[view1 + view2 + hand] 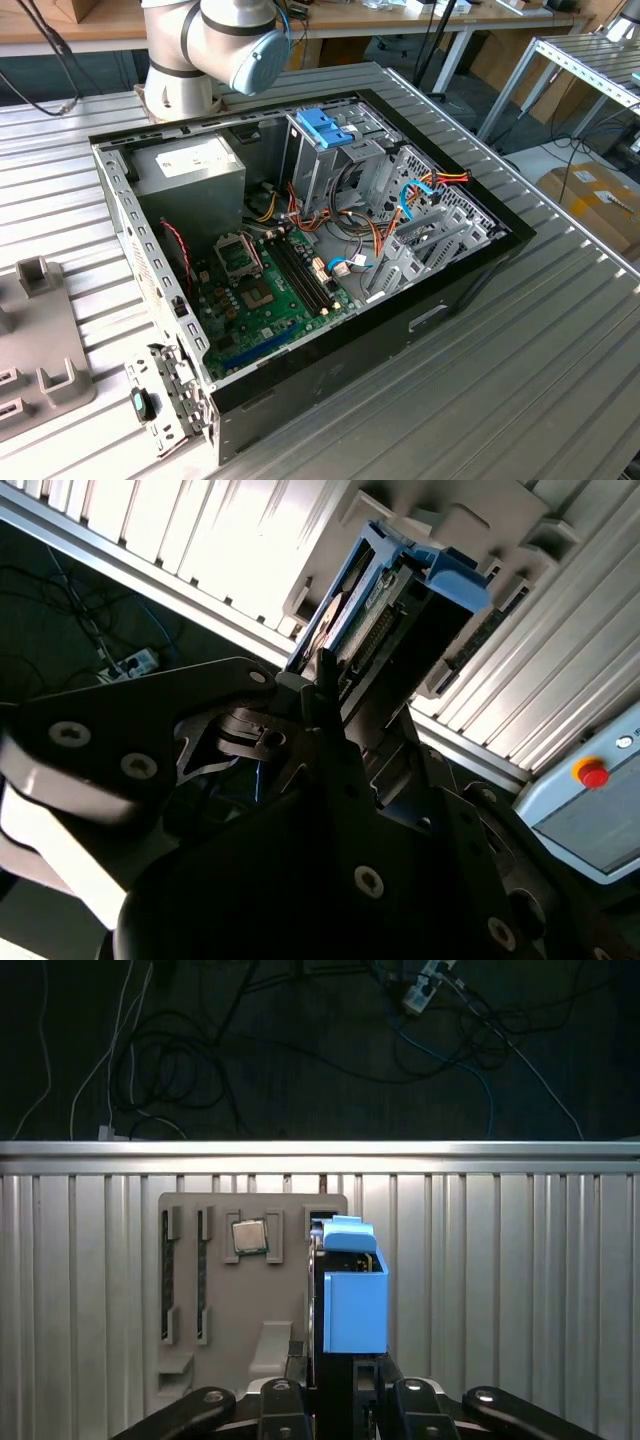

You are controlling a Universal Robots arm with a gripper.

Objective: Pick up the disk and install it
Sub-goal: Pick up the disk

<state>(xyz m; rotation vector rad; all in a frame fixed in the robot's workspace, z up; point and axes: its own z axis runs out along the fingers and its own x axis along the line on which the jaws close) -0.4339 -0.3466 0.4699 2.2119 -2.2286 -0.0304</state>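
Ribbed aluminium counter (560, 380) carried an open computer case (330, 385), with a grey fixture tray (40, 340) at about nine o'clock from it and the arm (215, 40) at twelve. In the first wrist view the tool (335, 1385) appeared clamped on the near end of the disk (350, 1280). The disk was held on edge, well above the counter and clear of the tray's slots. It looked dense, stiff and shock-sensitive, and its blue carrier (357, 1315) looked thinner and likely to flex. A hold across the flat metal faces seemed safest, clear of the carrier's tab.
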